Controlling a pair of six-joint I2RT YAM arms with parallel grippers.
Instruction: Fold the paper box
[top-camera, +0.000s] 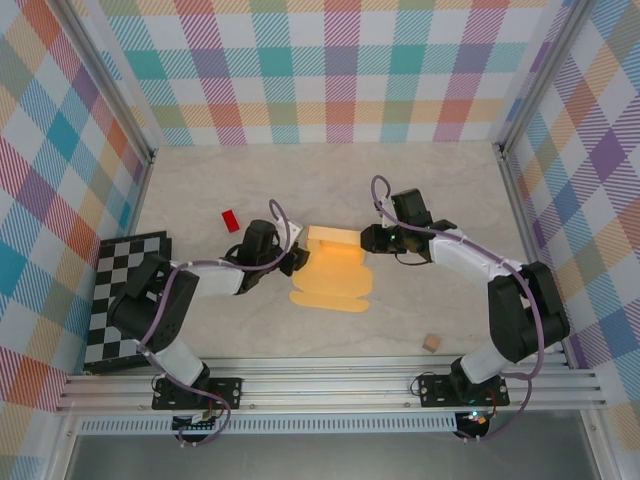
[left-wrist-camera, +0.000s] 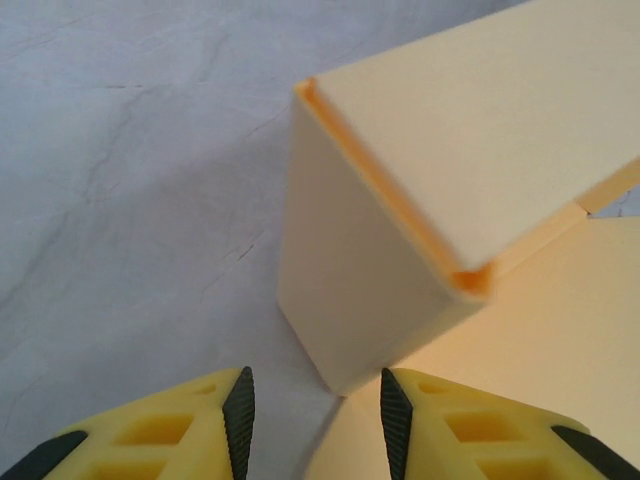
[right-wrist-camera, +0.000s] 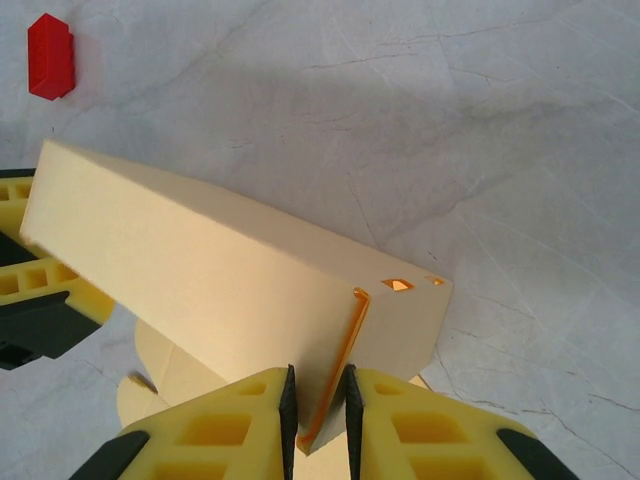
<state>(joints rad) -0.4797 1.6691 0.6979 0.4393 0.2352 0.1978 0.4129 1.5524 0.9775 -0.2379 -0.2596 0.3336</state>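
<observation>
Straddling a thin, orange-edged flap at the right end of the paper box (right-wrist-camera: 200, 270) with the part-open right gripper (right-wrist-camera: 318, 385), pads not pressed against both faces of the card. Sitting in the middle of the table (top-camera: 450, 190), directly between the two arms' fingers, with the far part of the yellow-orange sheet raised into a long hollow block and the near part lying flat, scalloped edge toward the arm bases. Holding the left gripper (left-wrist-camera: 312, 395) open at the box's left end, fingers apart, the lower corner of the raised wall just ahead of the gap and, as far as can be seen, touching neither pad. Lying well left of the box, on the far side of the left arm: a small red block (top-camera: 231, 220). Resting near the table's front right, well apart from everything else: a tiny tan cube (top-camera: 431, 343). Lying at the left edge: a black-and-white checkerboard (top-camera: 125, 290).
</observation>
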